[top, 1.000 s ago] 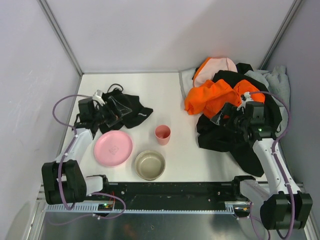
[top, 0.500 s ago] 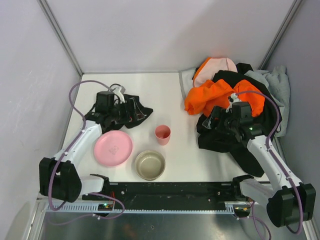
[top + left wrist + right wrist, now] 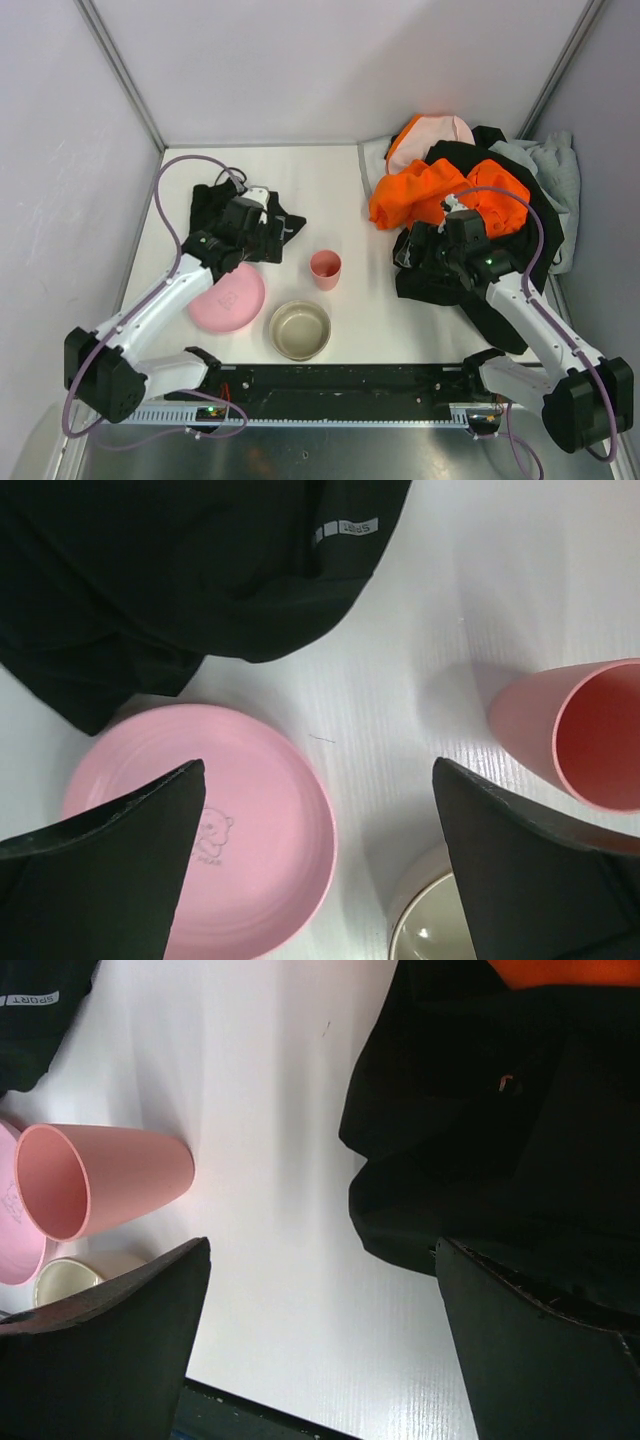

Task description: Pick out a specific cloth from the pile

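Note:
The cloth (image 3: 212, 200), a small black garment with a pale stripe and a "SPORT" tag, lies rumpled on the white table at the left, apart from the pile (image 3: 470, 190). It also fills the top of the left wrist view (image 3: 180, 570). My left gripper (image 3: 264, 240) is open and empty, hovering at the cloth's near right edge; in its wrist view (image 3: 318, 780) the table and the pink plate show between the jaws. My right gripper (image 3: 416, 250) is open and empty, in its wrist view (image 3: 322, 1250) over bare table beside the larger black garment (image 3: 500, 1130).
A pink plate (image 3: 225, 298), a pink cup (image 3: 325, 268) and a beige bowl (image 3: 299, 329) stand at the near middle between the arms. The pile of orange, black, grey and pale pink clothes fills the back right corner. Walls enclose the table.
My left gripper has mostly turned, shifting only a little by the cloth; the cloth stays on the table. My right gripper has moved slightly left by the pile's black garment.

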`<state>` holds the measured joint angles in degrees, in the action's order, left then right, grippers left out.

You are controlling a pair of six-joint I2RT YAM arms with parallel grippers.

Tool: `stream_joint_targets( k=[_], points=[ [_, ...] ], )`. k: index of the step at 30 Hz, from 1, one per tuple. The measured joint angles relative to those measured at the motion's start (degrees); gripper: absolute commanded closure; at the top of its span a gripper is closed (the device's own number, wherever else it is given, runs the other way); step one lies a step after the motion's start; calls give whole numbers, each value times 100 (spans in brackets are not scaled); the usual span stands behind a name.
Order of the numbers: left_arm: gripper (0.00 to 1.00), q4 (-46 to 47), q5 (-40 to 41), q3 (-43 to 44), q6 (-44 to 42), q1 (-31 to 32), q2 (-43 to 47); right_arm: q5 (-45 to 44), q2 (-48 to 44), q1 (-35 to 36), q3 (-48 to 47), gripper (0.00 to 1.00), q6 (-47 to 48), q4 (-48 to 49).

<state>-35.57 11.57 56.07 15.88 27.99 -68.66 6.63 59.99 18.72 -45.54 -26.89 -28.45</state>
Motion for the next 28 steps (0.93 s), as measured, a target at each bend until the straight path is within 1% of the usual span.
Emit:
stream_joint_targets(
  k=[5, 9, 14, 22, 28],
  points=[
    [0, -184, 807, -2, -186, 352, 675, -138, -229, 59, 157, 1, -7, -4],
    [1, -234, 1071, -15, -304, 404, 1298, -236, -599, 63, 271, 1, -7, -11],
    [0, -238, 1097, -144, -481, 409, 1930, -317, -1130, 68, 380, 1, -4, -13],
    [0, -275, 1038, -380, -470, 411, 2337, -378, -1858, 68, 485, 1, -4, -7],
    [0, -232, 1008, -407, -426, 411, 2728, -424, -2225, 68, 544, 1, -2, -2]
  ],
)
